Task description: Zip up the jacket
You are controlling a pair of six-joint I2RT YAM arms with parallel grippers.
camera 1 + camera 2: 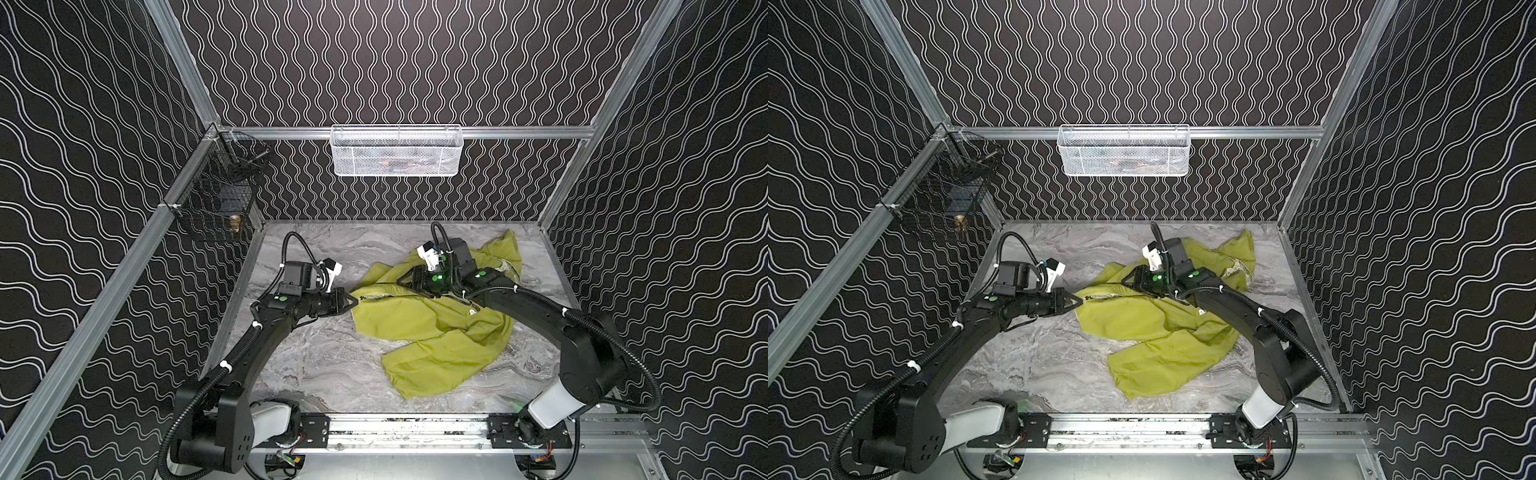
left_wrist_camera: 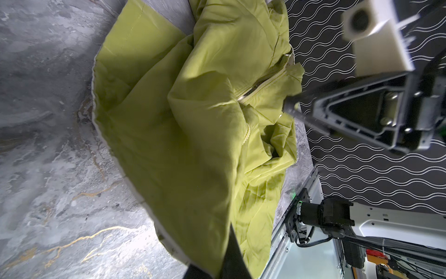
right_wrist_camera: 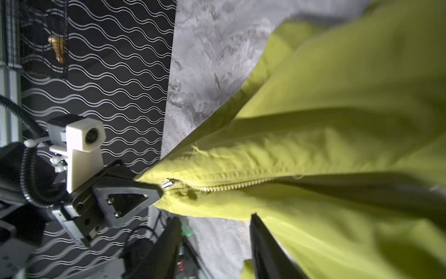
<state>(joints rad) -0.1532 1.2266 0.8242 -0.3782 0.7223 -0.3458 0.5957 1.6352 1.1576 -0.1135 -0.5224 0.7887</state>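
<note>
Left gripper (image 3: pixel 150 187) clamped hard on the jacket (image 1: pixel 415 324) hem beside the zipper (image 3: pixel 229 187); right gripper (image 3: pixel 214 217) half-open, seemingly empty, and loose fabric there could snag the teeth

Black arms (image 1: pixel 243 349), white bases (image 1: pixel 272 417), green dots (image 1: pixel 282 298).

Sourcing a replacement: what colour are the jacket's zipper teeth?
Pale cream zipper teeth, clearest in the right wrist view.
</note>
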